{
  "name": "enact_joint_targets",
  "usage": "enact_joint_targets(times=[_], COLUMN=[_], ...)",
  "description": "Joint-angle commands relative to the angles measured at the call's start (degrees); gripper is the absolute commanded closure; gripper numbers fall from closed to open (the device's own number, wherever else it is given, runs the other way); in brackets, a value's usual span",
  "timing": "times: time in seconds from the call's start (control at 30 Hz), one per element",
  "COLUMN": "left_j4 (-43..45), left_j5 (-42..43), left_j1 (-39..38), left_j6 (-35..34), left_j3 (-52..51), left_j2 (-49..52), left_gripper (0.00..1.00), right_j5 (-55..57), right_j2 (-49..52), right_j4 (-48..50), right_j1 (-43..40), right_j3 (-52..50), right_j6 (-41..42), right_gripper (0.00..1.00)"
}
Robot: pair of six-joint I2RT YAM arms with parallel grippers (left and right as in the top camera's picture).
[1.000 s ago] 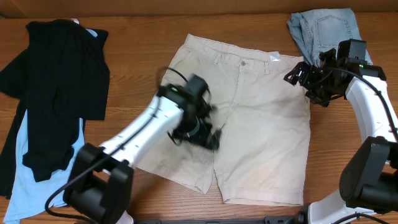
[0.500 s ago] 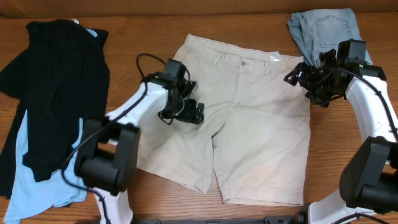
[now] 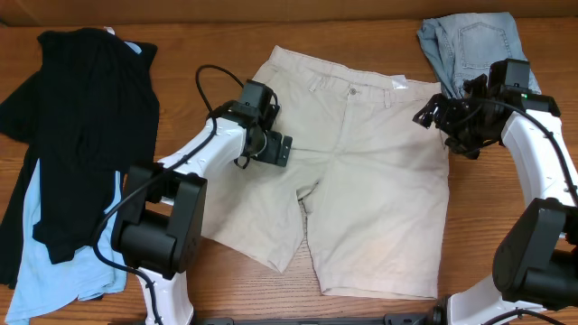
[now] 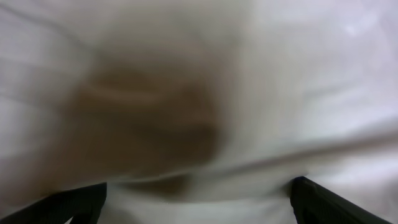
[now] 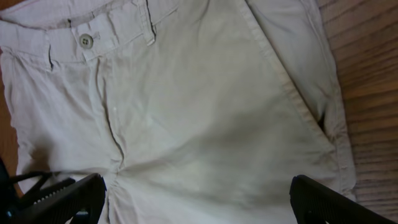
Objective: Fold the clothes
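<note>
Altogether, four garments (image 3: 379,181) and two wide-spread grippers (image 3: 278,150).

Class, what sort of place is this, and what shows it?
Likely a robot lab: left arm and right arm at a wooden table, beige shorts spread flat, black top and denim shorts aside.

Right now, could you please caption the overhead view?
Left end effector and right end effector, both open, at opposite edges of beige shorts.
</note>
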Motion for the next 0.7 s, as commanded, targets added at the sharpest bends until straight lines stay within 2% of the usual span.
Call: enact_joint_targets(times=[0.0,0.13,0.27,0.47,0.67], left_j4=[2.62,3.04,0.31,-7.45,-16.76], left_j5=[-6.10,-4.90,-3.48,-3.54,-1.29], left_j1=[4.59,8.74,12.11,13.79,12.33], left_j6=[-0.15,1.81,4.92,9.14,9.51], left_j3=[-0.11,2.27,9.42,28.35,45.03], left_j2=[4.48,7.69,9.31,9.35,9.35], left_gripper=[0.02,0.01,0.00,0.00,0.00], right_j5=[1.20,1.38,1.40,3.93,8.26], right_j2=[-1.29,-1.29,-1.29,-1.29,-1.29], right_j4=[-0.57,-0.79,-0.59,-0.46,1.79], right_j1=[0.68,1.79,3.48,8.55,13.33], right_j3=[0.90,0.85,0.83,0.81,0.83], right_j6=[-0.33,-0.31,0.39,4.17,8.13], right_gripper=[0.02,0.02,0.06,0.07,0.06])
